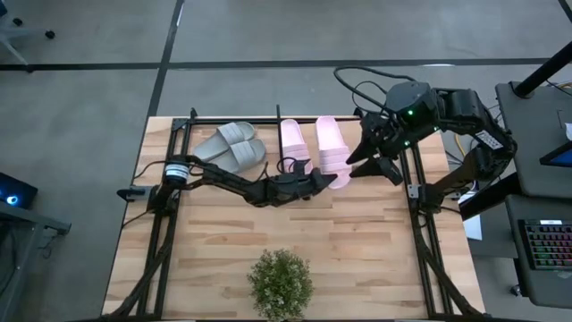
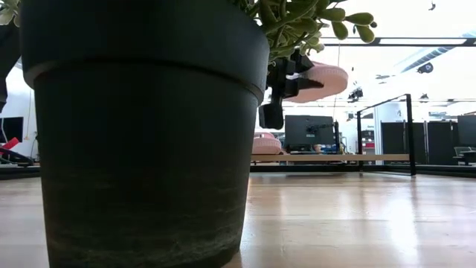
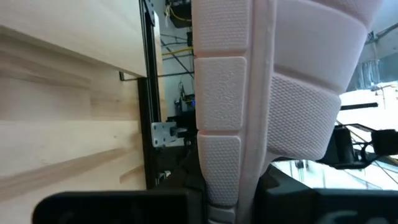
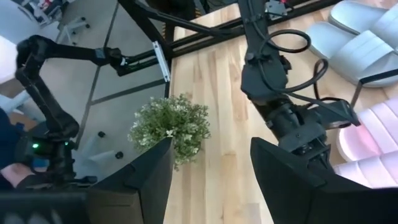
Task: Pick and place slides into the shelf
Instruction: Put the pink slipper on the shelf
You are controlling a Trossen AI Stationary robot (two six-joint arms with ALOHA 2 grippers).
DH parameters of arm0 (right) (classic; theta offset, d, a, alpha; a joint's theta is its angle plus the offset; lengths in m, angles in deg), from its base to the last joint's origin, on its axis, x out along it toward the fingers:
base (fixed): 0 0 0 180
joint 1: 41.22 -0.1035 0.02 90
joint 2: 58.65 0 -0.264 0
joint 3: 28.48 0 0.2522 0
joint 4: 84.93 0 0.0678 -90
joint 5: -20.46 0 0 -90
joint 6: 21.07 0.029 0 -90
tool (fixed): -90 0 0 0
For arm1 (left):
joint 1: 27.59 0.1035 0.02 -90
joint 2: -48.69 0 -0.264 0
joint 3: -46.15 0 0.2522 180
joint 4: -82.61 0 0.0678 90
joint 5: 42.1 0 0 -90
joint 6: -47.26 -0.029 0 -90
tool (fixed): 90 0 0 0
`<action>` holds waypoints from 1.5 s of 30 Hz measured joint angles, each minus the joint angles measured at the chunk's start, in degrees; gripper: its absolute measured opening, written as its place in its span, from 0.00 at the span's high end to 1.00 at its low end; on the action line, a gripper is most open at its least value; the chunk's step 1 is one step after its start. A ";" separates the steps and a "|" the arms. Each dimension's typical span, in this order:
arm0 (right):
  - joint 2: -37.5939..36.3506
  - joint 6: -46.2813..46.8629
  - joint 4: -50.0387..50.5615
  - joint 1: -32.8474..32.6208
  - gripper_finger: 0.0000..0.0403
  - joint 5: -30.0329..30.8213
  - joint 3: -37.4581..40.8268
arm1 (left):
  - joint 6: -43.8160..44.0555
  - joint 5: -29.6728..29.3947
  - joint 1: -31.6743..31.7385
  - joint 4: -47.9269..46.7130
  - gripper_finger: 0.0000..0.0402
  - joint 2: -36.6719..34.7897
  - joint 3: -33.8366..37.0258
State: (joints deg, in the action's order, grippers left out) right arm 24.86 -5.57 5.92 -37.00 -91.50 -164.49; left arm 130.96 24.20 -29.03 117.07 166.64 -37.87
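While its jaws stand pinched narrow on the toe end of a pale pink slide (image 1: 335,154), the left gripper (image 1: 320,182) sits at the front edge of the shelf (image 1: 183,134), reaching in from the plank tabletop (image 1: 357,259). From table height that slide shows lifted clear above the shelf board, its sole roughly level. Its long axis runs front to back across the shelf, toe toward the gripper and heel toward the shelf's back rail. Close up, it is soft moulded foam: a wide strap pressed into quilted rectangular panels with a fine dotted grain, and a smooth thick sole edge.

Just beside it on the shelf, toward the grey pair, lies the other pink slide (image 1: 292,143), parallel to the held one. Farther along the shelf the two light grey slides (image 1: 234,146) lie touching each other, angled across the board, with ribbed straps.

The shelf itself is a low pale wood board framed by thin black metal uprights.

At the shelf's end nearest the held slide, the right gripper (image 4: 211,180) hovers with its jaws apart and nothing between them, tilted down over the tabletop. A small leafy plant (image 1: 281,284) in a dark pot stands well in front of the shelf.
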 joint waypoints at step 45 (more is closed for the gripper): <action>0.17 5.49 -5.39 -8.25 0.49 4.16 0.23 | 7.12 -0.81 4.21 -4.83 0.94 1.66 0.04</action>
State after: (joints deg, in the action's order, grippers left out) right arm 25.03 -0.08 0.53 -45.25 -87.34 -164.26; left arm 138.08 23.38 -24.83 112.24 168.30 -37.82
